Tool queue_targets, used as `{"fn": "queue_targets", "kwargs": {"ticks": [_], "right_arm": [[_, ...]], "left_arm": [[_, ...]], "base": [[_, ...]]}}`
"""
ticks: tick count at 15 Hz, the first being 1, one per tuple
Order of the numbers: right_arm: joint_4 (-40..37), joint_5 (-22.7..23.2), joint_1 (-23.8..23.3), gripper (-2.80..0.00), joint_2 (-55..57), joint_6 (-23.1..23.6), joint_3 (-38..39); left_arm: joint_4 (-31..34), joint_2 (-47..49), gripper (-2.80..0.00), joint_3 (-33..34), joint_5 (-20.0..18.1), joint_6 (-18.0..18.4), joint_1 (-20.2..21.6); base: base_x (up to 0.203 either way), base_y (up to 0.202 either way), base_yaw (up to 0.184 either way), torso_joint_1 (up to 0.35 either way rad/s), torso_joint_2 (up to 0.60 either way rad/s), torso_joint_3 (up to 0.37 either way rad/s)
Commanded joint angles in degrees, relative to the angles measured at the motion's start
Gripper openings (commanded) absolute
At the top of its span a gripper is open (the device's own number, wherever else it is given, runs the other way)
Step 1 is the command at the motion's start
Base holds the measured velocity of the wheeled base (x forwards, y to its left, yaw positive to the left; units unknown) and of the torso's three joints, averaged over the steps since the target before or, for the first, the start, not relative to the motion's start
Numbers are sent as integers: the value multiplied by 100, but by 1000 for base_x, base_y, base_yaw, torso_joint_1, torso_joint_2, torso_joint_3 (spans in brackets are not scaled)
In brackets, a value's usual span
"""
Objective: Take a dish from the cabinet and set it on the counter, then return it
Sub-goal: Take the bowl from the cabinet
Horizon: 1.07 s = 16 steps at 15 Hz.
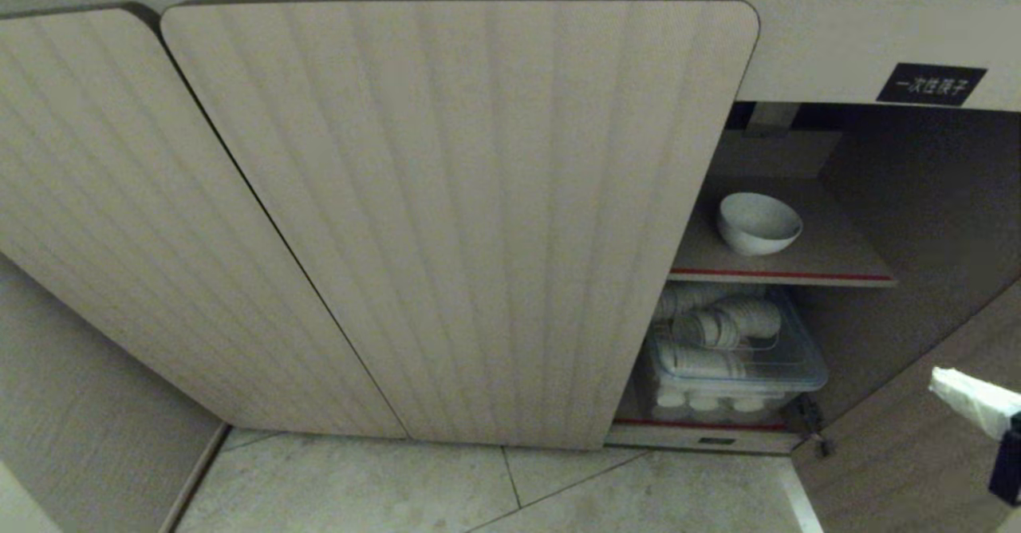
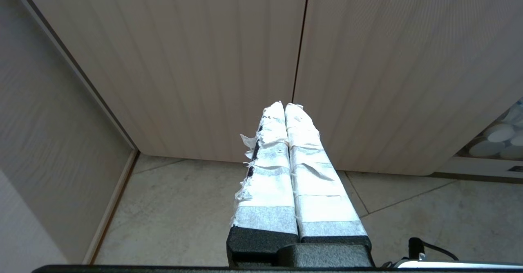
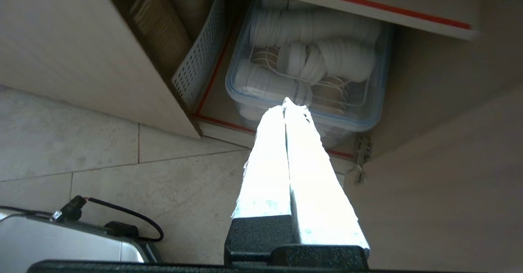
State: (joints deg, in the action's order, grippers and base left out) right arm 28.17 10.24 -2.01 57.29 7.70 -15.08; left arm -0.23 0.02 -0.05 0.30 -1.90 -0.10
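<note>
While the dish (image 1: 758, 223) sits on the cabinet's shelf (image 1: 829, 266), the right gripper (image 3: 289, 104) angles toward the open cabinet (image 1: 893, 198), jaws clenched, empty; the left gripper (image 2: 284, 106), likewise clenched, faces closed doors (image 2: 204, 60).

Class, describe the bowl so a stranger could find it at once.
Start at the cabinet and its open right side. On the upper, red-edged shelf the bowl sits alone, upright. Unlike the stacked cups in the clear tub below, it is single, wide and round.
</note>
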Motion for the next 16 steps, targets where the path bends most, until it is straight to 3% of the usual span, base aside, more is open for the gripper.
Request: {"fn": "queue_targets", "kwargs": {"ticks": [1, 6, 12, 16], "right_arm": [[323, 27, 10, -280, 1234, 20, -406], [1993, 16, -8, -280, 2040, -14, -655], [2252, -68, -106, -280, 2238, -27, -727], [2857, -277, -112, -280, 2812, -280, -835]], "left_arm": [[-4, -2, -280, 5, 5, -3, 1], [-4, -2, -280, -3, 5, -3, 1], [-4, -2, -280, -2, 5, -3, 1], [-4, -2, -280, 5, 5, -3, 1]], "base": [[0, 0, 0, 0, 0, 0], [0, 0, 0, 0, 0, 0], [0, 0, 0, 0, 0, 0], [0, 0, 0, 0, 0, 0]]}}
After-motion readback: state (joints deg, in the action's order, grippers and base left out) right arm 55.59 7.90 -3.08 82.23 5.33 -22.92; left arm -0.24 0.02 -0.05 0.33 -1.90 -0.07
